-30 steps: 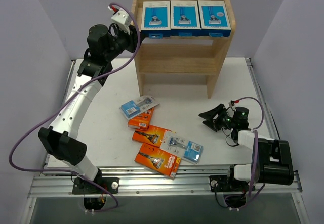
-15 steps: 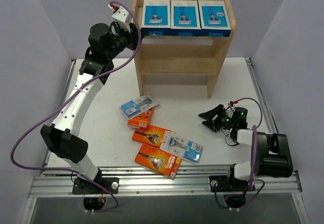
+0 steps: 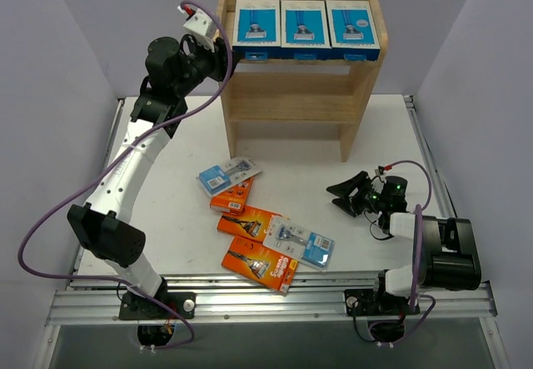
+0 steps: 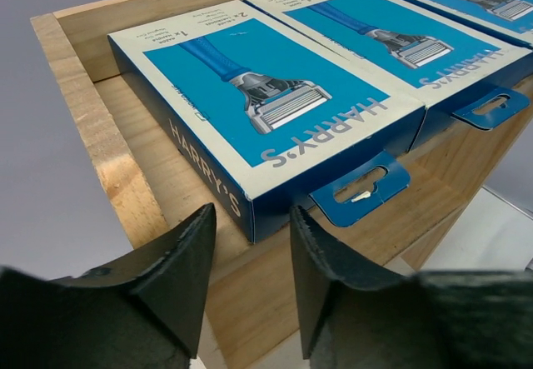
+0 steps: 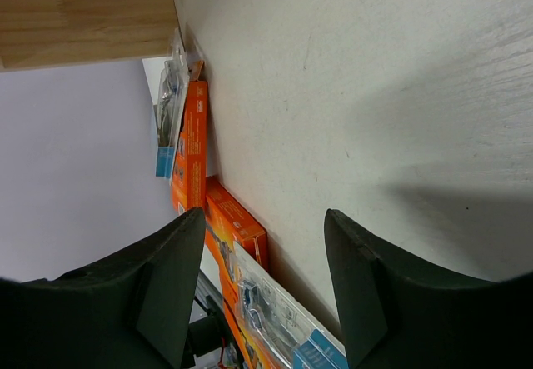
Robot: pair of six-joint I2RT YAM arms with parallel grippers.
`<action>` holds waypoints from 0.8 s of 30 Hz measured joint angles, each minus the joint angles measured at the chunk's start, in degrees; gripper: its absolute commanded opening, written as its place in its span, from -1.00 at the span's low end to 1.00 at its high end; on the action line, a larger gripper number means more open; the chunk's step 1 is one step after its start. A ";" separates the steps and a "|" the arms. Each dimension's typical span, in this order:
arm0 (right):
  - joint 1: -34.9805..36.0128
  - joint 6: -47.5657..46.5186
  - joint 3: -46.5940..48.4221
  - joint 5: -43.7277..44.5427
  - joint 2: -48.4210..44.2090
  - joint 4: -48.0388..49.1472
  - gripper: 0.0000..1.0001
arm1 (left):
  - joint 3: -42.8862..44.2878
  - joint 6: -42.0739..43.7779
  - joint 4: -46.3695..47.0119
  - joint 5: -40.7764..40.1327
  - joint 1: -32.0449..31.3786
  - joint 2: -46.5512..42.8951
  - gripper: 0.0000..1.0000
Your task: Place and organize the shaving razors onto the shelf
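Observation:
Three blue-and-white razor boxes (image 3: 256, 24) (image 3: 301, 23) (image 3: 351, 24) lie side by side on the top tier of the wooden shelf (image 3: 291, 94). My left gripper (image 3: 226, 52) hovers at the shelf's top left corner. In the left wrist view it (image 4: 251, 215) is open, its tips just short of the near corner of the leftmost box (image 4: 275, 111), with nothing between them. Several razor packs lie on the table: orange boxes (image 3: 250, 221) (image 3: 260, 263) (image 3: 233, 196) and clear blister cards (image 3: 229, 174) (image 3: 301, 242). My right gripper (image 3: 343, 194) rests low, open and empty, pointing at the pile (image 5: 237, 236).
The shelf's middle and bottom tiers (image 3: 287, 119) hold nothing that I can see. White table (image 3: 375, 136) stretches between the shelf's right leg and my right arm. The table's metal rail (image 3: 250, 298) runs along the near edge.
The left arm's elbow has shifted slightly, while its gripper stays at the shelf's top left corner. The packs on the table and the right gripper have not moved.

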 measured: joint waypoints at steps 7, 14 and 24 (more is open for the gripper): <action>0.00 0.00 0.00 0.00 -0.15 -0.26 0.10 | 0.00 -0.07 0.04 0.02 -0.04 0.11 0.18; 0.00 0.00 0.00 0.00 -1.79 -1.14 0.10 | 0.00 -0.09 -0.11 0.20 -0.24 0.02 0.29; 0.00 -0.02 -0.02 0.00 -7.52 -4.13 0.13 | 1.44 0.81 -4.17 1.49 -0.31 -1.62 0.64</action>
